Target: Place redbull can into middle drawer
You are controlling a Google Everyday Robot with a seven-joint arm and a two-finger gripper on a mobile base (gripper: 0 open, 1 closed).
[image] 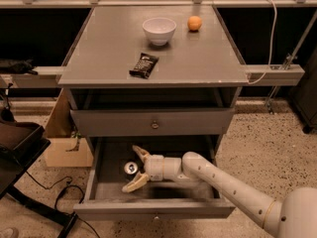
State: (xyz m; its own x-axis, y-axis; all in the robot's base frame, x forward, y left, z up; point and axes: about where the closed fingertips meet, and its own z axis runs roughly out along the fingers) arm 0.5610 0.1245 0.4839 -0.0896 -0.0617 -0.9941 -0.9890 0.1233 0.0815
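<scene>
Inside the middle drawer, the gripper is being held wide open around the upright redbull can on the drawer floor; the can could be toppled by a finger clipping it during withdrawal.

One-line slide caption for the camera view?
Gripper, fingers open, flanks the redbull can standing in the open middle drawer; white bowl, orange and snack bar on the cabinet top.
</scene>
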